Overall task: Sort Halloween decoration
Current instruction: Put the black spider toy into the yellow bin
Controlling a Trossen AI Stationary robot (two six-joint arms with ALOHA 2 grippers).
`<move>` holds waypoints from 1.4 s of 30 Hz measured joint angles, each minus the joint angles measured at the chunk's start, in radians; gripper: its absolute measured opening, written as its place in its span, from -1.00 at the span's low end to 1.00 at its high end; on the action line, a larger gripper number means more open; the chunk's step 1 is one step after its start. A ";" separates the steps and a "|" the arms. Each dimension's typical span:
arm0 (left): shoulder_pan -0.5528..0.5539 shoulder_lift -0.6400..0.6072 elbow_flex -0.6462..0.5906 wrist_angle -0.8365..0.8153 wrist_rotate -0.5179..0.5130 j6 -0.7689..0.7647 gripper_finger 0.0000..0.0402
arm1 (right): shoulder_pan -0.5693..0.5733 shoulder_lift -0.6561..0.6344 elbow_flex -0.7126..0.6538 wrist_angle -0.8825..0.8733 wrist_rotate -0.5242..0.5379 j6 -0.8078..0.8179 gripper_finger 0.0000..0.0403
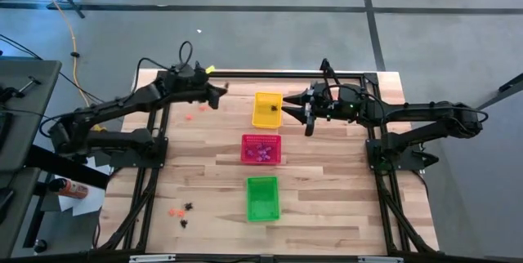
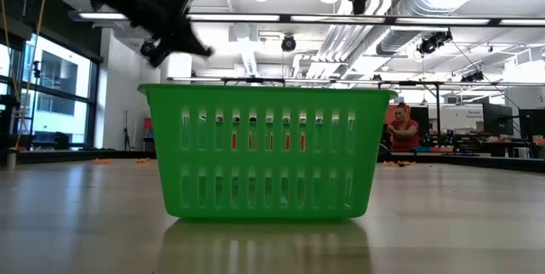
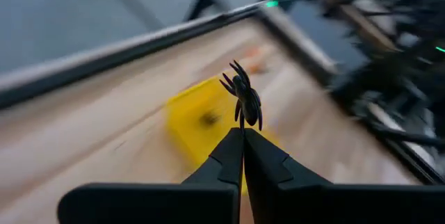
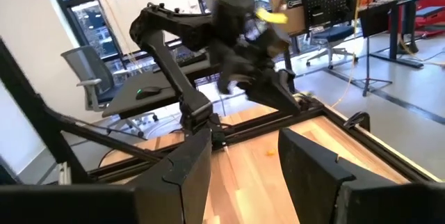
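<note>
Now a black spider [image 3: 243, 99] sits pinched in the left gripper [image 3: 243, 135].

The room is bright. Long ceiling lights [image 2: 255, 19] shine from above, and daylight comes in a window [image 2: 51, 95]. The table [image 2: 85, 223] gleams softly under the green basket [image 2: 266, 151]. Past the left claw [image 3: 243, 137], the black spider [image 3: 243, 99] looks sharp, but the yellow basket [image 3: 201, 123] behind it smears.
</note>
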 joint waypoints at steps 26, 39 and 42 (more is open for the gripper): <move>-0.485 0.026 0.202 0.321 -0.060 0.369 -1.00 | 0.001 0.000 0.000 0.137 -0.114 -0.090 -0.19; -0.417 0.176 0.261 0.234 -0.136 0.335 -1.00 | -0.017 0.000 0.000 0.164 -0.112 -0.154 -0.19; -0.364 0.273 0.352 0.086 -0.127 0.349 -1.00 | -0.034 -0.006 0.000 0.169 -0.111 -0.149 -0.19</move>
